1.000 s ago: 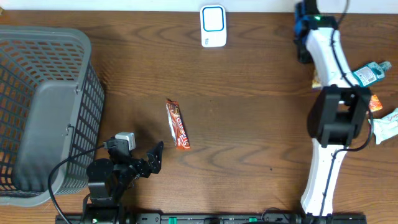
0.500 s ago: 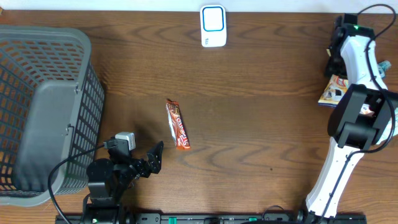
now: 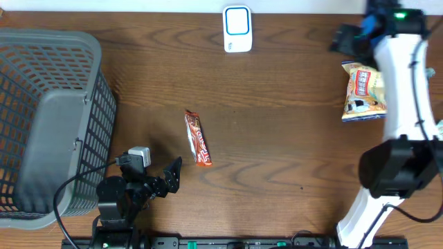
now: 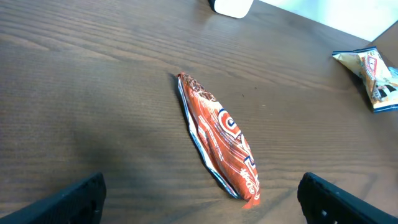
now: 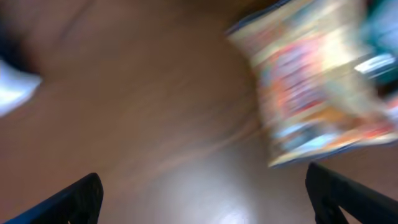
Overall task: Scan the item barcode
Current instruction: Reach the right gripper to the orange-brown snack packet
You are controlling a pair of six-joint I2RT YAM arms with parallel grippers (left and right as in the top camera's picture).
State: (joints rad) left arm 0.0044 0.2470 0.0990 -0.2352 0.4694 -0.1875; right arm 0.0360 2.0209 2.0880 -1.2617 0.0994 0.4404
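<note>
The snack bag [image 3: 363, 93] lies flat at the upper right of the overhead frame. The right gripper [image 5: 205, 199] and the left gripper [image 4: 200, 198] both stand wide and empty. The bag seems light, soft and slippery; better to pinch a sealed edge.

A dark wood-grain table [image 3: 291, 138] lies evenly lit, with a pale strip [image 3: 138, 5] beyond.

Prob. a robotics lab w/ a mock shop checkout: left arm [image 3: 121, 194] and right arm [image 3: 401, 76] at a wood-grain table [image 3: 291, 145], grey shopping basket [image 3: 104, 111], white scanner [image 3: 237, 29], packaged snacks, i.e. candy bar [image 3: 197, 138] and snack bag [image 3: 363, 91].
</note>
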